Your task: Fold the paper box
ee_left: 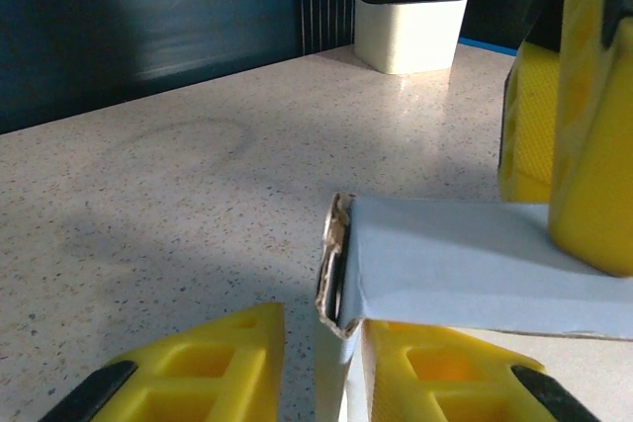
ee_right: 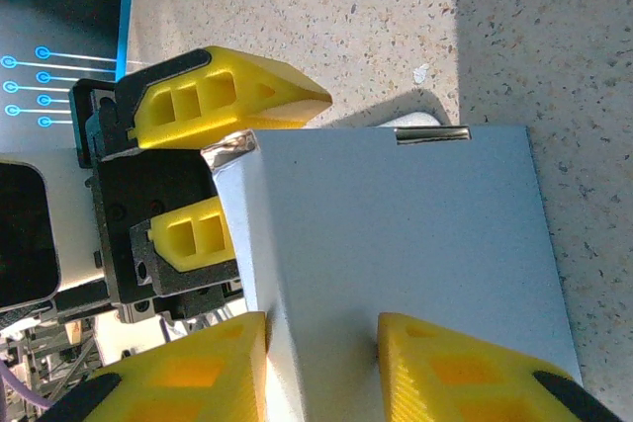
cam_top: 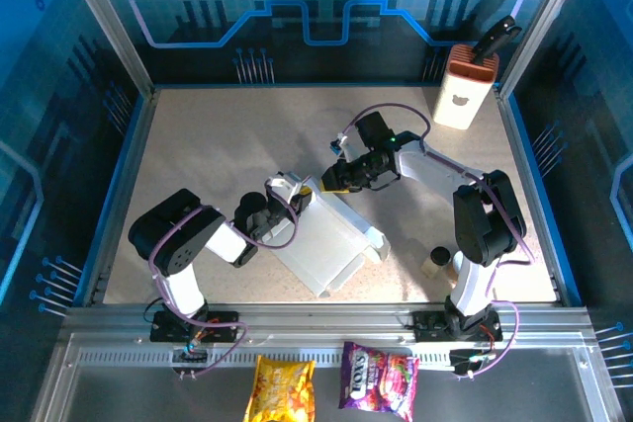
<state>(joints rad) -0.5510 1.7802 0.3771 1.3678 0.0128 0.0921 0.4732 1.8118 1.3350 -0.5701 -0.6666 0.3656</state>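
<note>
The paper box lies mid-table, pale grey-white, with a raised flap at its far end. My left gripper is at that far-left corner. In the left wrist view the box's torn corner edge stands between the yellow fingers of the left gripper, against the right one, with a gap to the left one. My right gripper comes from the far side. Its fingers are apart and straddle the fold of the box panel; in the right wrist view the right gripper is at the bottom.
A tall white-and-orange container with a bear mark stands at the back right. A small dark cylinder sits by the right arm's base. Two snack packets lie on the front ledge. Bare table stretches left and behind.
</note>
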